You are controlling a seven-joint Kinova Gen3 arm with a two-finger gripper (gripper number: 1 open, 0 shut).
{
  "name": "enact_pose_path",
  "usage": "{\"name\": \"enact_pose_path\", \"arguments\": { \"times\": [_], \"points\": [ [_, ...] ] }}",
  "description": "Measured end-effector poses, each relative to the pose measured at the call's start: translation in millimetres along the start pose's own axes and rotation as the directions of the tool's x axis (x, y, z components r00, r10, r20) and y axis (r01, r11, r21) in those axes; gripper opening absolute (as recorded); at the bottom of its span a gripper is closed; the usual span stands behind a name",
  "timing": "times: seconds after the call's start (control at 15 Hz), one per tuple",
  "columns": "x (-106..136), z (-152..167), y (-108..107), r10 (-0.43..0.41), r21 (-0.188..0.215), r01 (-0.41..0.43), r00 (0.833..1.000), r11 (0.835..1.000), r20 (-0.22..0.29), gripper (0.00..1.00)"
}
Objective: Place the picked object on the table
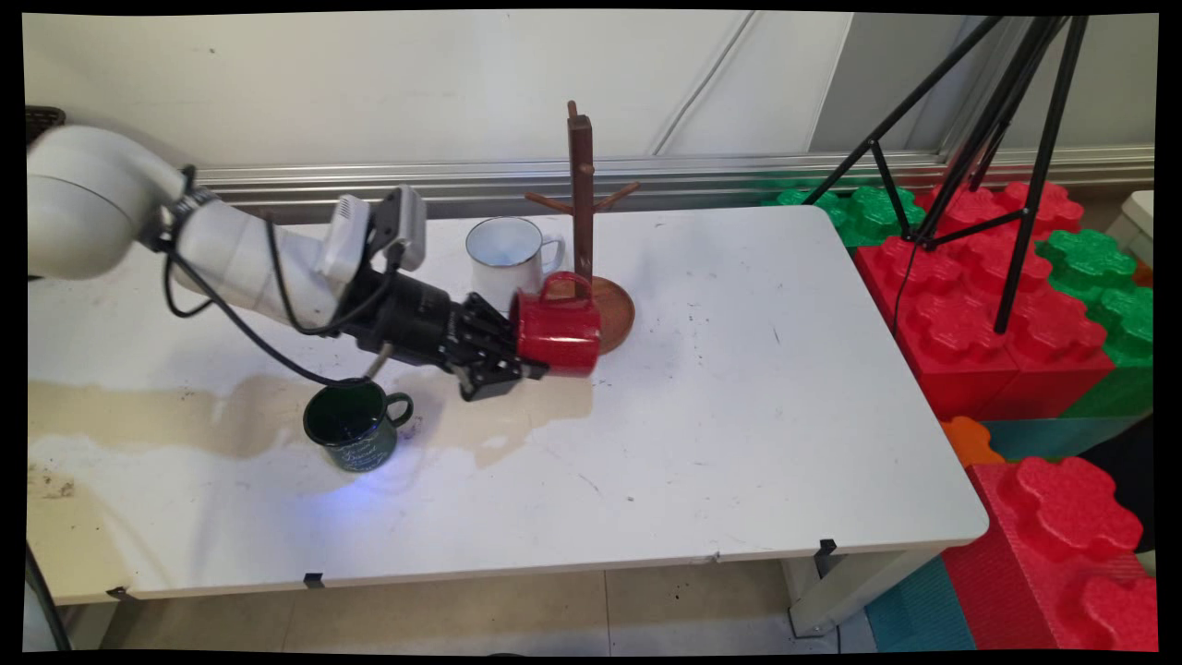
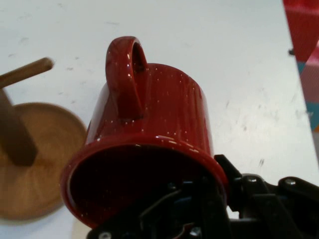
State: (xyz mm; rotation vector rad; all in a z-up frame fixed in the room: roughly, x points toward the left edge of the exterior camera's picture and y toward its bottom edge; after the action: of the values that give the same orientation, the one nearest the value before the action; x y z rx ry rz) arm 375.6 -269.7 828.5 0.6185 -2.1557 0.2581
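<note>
- Gripper (image 1: 519, 356) — jaws clamped on the rim of a glossy, speckled red mug (image 1: 557, 328), which I see held sideways.
- Wooden mug tree (image 1: 584, 217) — round base, pegs bare.

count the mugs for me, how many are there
3: a red mug held sideways in the gripper, a white mug left of the mug tree, a green mug nearer the front.

White rounded arm (image 1: 138, 222), black cables (image 1: 268, 342), black gripper (image 1: 503, 356) linkage.
</note>
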Motion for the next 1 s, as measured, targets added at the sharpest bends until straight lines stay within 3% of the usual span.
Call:
{"name": "enact_pose_path", "arguments": {
  "times": [0.33, 0.6, 1.0],
  "points": [
    [12.9, -37.7, 0.8, 0.062, 0.087, -0.07, 0.994, 0.994, 0.087, 0.0],
    [21.4, -61.6, -0.6, 0.086, 0.132, -0.109, 0.983, 0.985, 0.163, 0.0],
    [28.3, -91.8, -10.1, 0.109, 0.183, -0.174, 0.941, 0.968, 0.32, 0.0]
  ]
}}
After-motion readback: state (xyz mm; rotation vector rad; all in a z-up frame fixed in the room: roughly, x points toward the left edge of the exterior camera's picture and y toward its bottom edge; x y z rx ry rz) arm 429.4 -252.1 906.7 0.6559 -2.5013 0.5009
